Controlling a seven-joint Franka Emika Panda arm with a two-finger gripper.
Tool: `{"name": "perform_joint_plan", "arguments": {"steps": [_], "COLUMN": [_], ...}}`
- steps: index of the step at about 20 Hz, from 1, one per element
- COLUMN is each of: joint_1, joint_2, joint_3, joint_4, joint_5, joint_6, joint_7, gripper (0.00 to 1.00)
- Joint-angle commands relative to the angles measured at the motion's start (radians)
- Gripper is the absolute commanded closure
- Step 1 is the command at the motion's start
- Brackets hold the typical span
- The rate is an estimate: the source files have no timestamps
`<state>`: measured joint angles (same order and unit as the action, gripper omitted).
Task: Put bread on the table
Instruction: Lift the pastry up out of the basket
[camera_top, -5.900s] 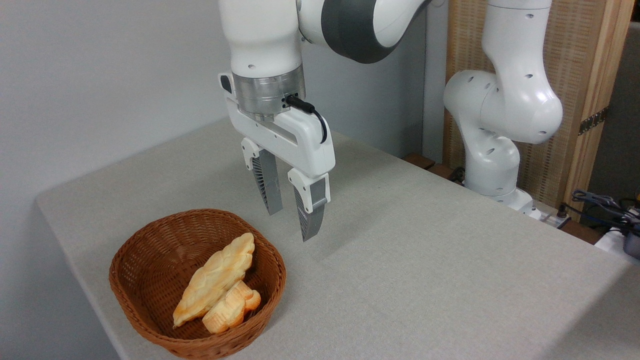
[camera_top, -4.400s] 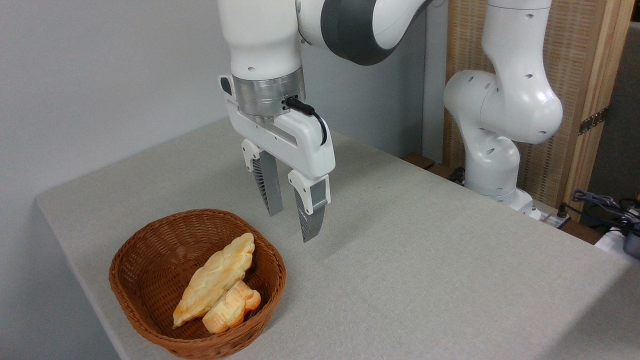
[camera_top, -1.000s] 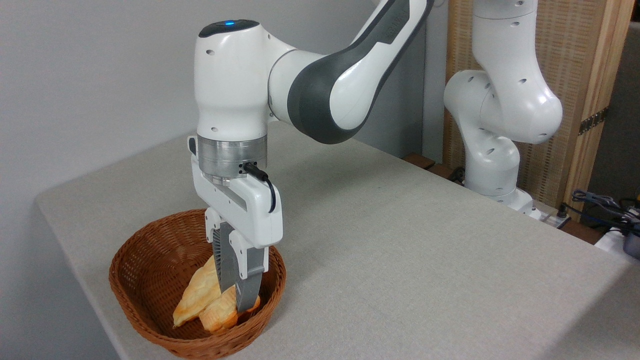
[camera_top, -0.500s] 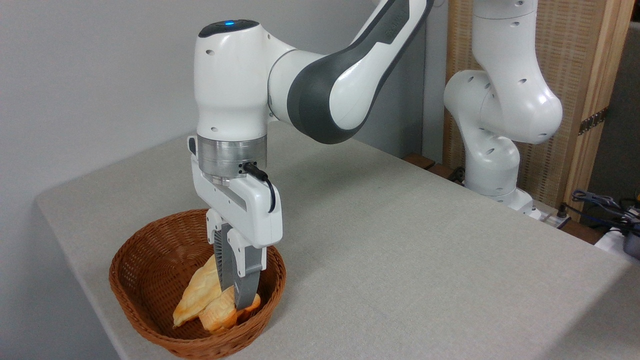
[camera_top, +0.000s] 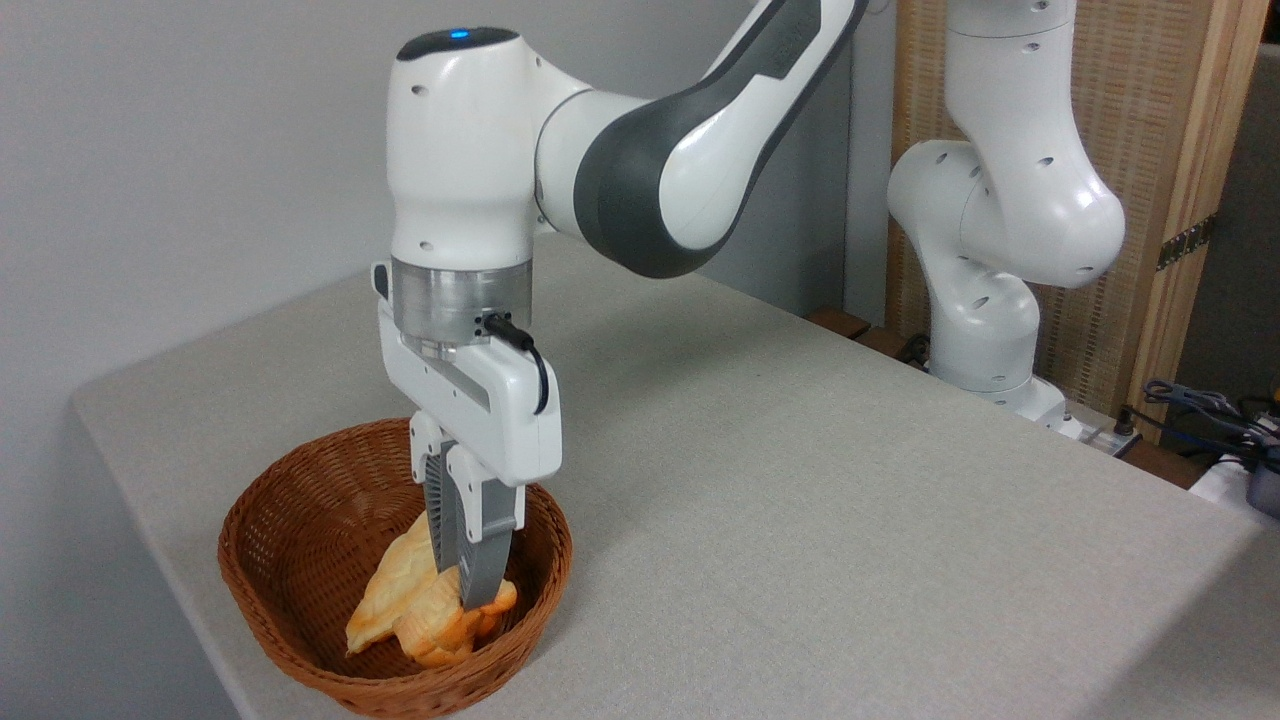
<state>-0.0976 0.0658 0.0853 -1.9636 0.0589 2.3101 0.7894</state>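
Camera view: the bread (camera_top: 447, 625) is clamped by the gripper (camera_top: 470, 598) inside the basket (camera_top: 300, 520), at the table's (camera_top: 800, 520) 8 o'clock corner.

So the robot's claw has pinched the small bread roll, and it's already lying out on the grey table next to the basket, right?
Not quite. The end effector is closed on the small bread roll, but the camera view shows the roll inside the brown wicker basket, beside the long pastry, not out on the grey table.
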Motion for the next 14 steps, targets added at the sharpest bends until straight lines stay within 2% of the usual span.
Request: {"name": "perform_joint_plan", "arguments": {"steps": [1, 3, 8, 13, 14], "joint_1": [-0.004, -0.004, -0.002, -0.004, -0.005], "joint_2": [-0.070, -0.107, -0.196, -0.215, -0.215], "joint_3": [0.011, 0.011, 0.016, 0.022, 0.021], "joint_4": [0.000, 0.000, 0.000, -0.001, -0.001], "joint_5": [-0.017, -0.057, -0.083, -0.083, -0.083], "joint_6": [-0.063, -0.101, -0.273, -0.475, -0.515], "joint_7": [-0.013, -0.012, -0.010, 0.011, 0.028], "gripper": [0.71, 0.71, 0.69, 0.66, 0.60]}}
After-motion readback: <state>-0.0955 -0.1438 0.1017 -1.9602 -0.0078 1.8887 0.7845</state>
